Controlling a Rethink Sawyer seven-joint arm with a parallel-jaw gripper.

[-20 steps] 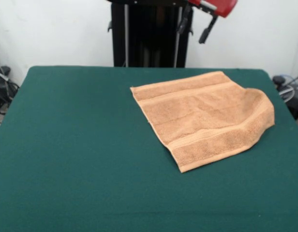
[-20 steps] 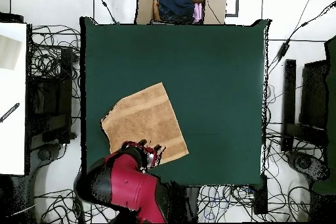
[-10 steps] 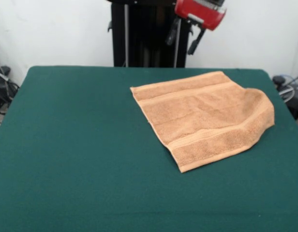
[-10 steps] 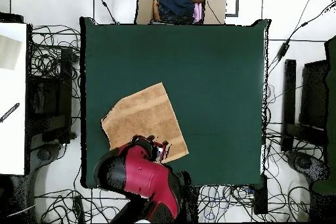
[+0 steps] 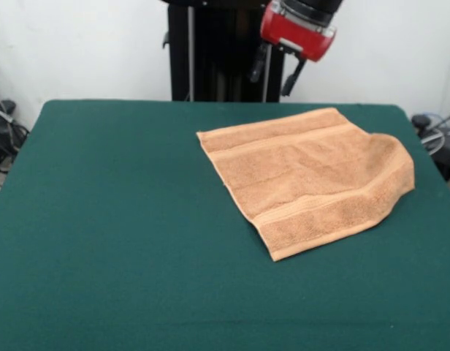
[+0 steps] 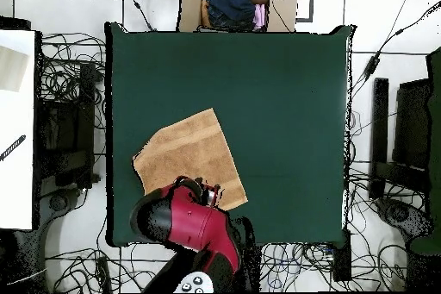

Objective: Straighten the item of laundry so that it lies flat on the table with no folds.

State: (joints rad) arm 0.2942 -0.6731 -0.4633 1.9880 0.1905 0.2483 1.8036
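Note:
The orange-tan towel (image 5: 313, 179) lies on the green table (image 5: 108, 219) at the right, near the far edge. It is mostly spread out, with its right corner turned over in a raised fold. In the overhead view the towel (image 6: 185, 157) is at the lower left of the table (image 6: 276, 101). My gripper (image 5: 275, 72) hangs in the air above the towel's far edge, apart from it. It is open and empty. In the overhead view the gripper (image 6: 207, 192) sits over the towel's edge nearest the robot.
The black pedestal (image 5: 225, 51) stands behind the table. A cardboard box with clothes (image 6: 232, 4) is beyond the table's opposite edge. Cables (image 6: 73, 75) lie on the floor around the table. A white surface (image 6: 17, 127) is at the left.
The arm has swung left in the front view, bringing the gripper closer to the pedestal's middle. The towel has not moved.

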